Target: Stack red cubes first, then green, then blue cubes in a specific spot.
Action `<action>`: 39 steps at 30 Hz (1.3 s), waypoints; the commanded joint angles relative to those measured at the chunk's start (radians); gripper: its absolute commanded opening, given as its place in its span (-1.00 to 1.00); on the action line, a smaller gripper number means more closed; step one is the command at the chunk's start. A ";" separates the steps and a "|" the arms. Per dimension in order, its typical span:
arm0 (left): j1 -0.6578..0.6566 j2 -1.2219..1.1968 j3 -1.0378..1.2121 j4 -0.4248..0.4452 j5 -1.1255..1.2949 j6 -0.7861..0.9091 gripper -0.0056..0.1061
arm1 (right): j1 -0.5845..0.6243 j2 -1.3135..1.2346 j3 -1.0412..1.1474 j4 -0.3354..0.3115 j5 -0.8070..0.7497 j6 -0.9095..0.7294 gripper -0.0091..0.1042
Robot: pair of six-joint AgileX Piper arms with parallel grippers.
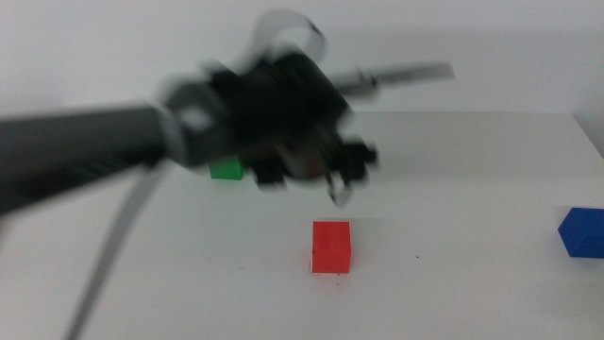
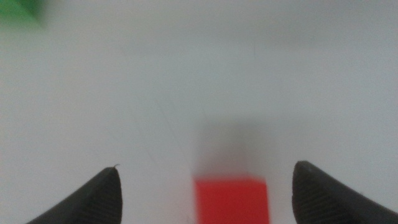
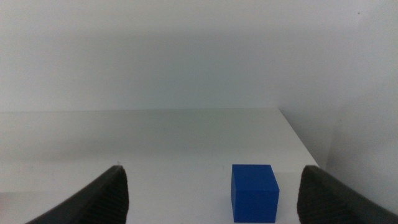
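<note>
Left gripper (image 2: 205, 186): held above the counter (image 1: 453, 236), blurred in the middle view; its arm is seen reaching in from the left side.
Left fingers (image 2: 93, 199): spread wide apart, nothing gripped; the red cube is seen between them but untouched.
Red cube (image 1: 331, 247): set alone on the white counter, near the middle front, just below the left gripper in the middle view.
Green cube (image 1: 226, 170): placed farther back, partly hidden behind the left arm.
Blue cube (image 1: 582, 232): placed at the right edge of the middle view, well apart from the red cube.
Right gripper (image 3: 211, 193): not seen in the middle view; the blue cube is faced.
Right fingers (image 3: 99, 199): spread wide, nothing gripped.
</note>
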 commanded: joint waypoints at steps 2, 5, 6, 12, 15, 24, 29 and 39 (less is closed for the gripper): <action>0.117 -0.071 -0.053 -0.038 0.038 0.151 0.78 | -0.007 -0.005 0.003 -0.011 -0.006 0.000 0.76; 0.246 -0.053 -0.142 -0.112 0.069 0.304 0.78 | -0.007 -0.005 0.003 -0.011 -0.006 0.000 0.76; 0.284 -0.039 -0.174 -0.129 0.078 0.349 0.78 | -0.007 -0.005 0.003 -0.011 -0.006 0.000 0.76; 0.452 0.078 -0.322 -0.305 0.089 0.594 0.78 | -0.007 -0.005 0.003 -0.011 -0.006 0.000 0.76; 0.501 0.160 -0.379 -0.372 0.096 0.668 0.78 | -0.007 -0.005 0.003 -0.011 -0.006 0.000 0.76; 0.528 0.343 -0.465 -0.419 0.088 0.725 0.78 | -0.007 -0.005 0.003 -0.011 -0.006 0.000 0.76; 0.526 0.387 -0.465 -0.439 0.074 0.733 0.78 | -0.007 -0.005 0.003 -0.011 -0.006 0.000 0.76; 0.525 0.459 -0.465 -0.422 0.031 0.755 0.78 | -0.007 -0.005 0.003 -0.011 -0.006 0.000 0.76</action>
